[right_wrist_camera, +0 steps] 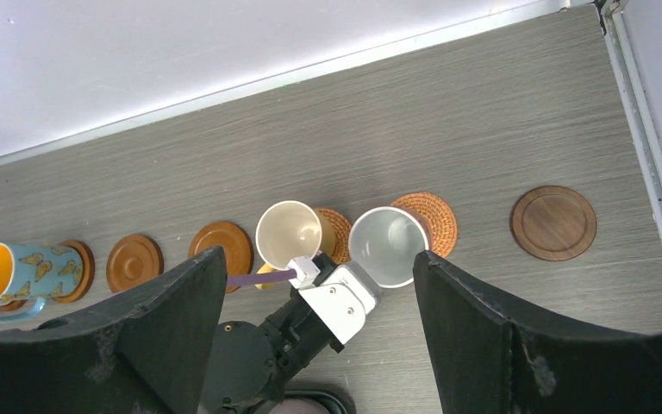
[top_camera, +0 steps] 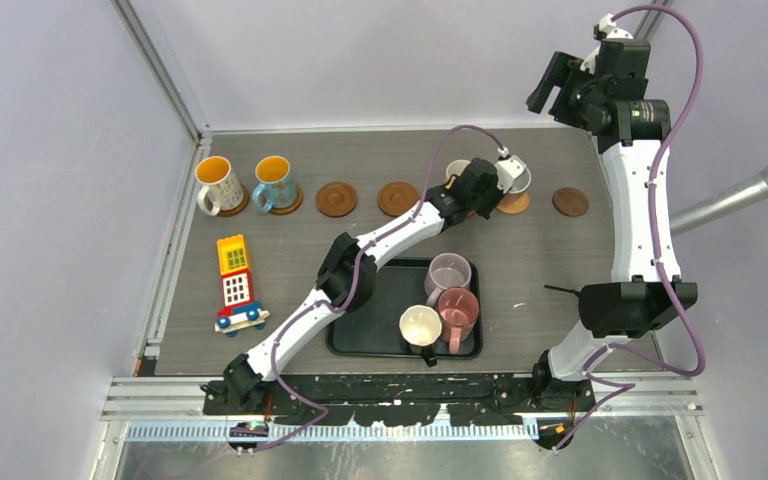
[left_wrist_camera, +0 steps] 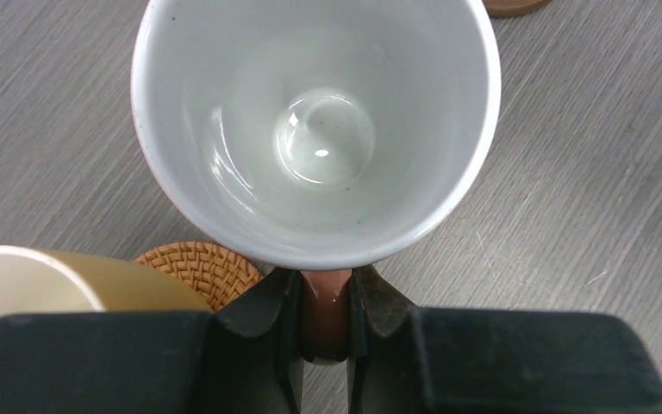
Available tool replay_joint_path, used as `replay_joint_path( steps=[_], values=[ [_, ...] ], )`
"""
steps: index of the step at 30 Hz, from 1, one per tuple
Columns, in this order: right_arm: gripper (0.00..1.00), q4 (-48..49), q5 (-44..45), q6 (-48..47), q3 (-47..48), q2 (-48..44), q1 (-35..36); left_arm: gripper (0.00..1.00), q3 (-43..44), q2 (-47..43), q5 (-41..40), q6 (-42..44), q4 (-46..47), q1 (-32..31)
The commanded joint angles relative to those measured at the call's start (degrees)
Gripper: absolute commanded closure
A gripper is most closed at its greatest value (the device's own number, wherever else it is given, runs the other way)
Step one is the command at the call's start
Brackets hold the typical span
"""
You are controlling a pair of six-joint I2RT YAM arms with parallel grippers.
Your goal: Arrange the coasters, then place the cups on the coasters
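Note:
My left gripper (top_camera: 487,188) (left_wrist_camera: 325,285) is shut on the brownish-pink handle of a white cup (left_wrist_camera: 315,129) (right_wrist_camera: 388,246). The cup hangs by the near-left edge of an orange woven coaster (top_camera: 512,204) (right_wrist_camera: 429,221). Whether it touches the coaster I cannot tell. Just left, a yellow cup (left_wrist_camera: 43,280) (right_wrist_camera: 289,233) stands on another woven coaster (left_wrist_camera: 198,267). Bare brown coasters (top_camera: 337,198) (top_camera: 398,198) (top_camera: 570,202) lie in the same far row. A white cup (top_camera: 218,184) and a blue cup (top_camera: 274,182), orange inside, stand on coasters at the left. My right gripper (top_camera: 557,90) (right_wrist_camera: 316,259) is raised, open and holds nothing.
A black tray (top_camera: 355,335) near the table's front middle holds a lilac cup (top_camera: 448,272), a pink cup (top_camera: 457,310) and a cream cup (top_camera: 420,328). A yellow toy block (top_camera: 235,285) lies at the left. Walls close in the far and left sides.

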Motion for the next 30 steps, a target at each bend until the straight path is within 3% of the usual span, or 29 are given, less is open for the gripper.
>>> replay_joint_path(
  steps=[1,9,16,30],
  values=[
    [0.16,2.3,-0.3,0.1,0.9,0.1,-0.4,1.0,4.0,-0.5,-0.6,1.7,9.3,-0.2],
    [0.16,2.3,-0.5,0.2,1.5,0.9,-0.4,1.0,5.3,1.0,-0.6,1.6,10.5,0.0],
    [0.16,2.3,-0.7,0.4,2.3,1.5,-0.4,0.81,5.3,1.0,-0.6,1.7,10.2,0.0],
    [0.16,2.2,-0.6,0.3,2.0,1.2,-0.6,0.78,3.9,1.6,-0.7,2.8,10.8,0.1]
  ],
)
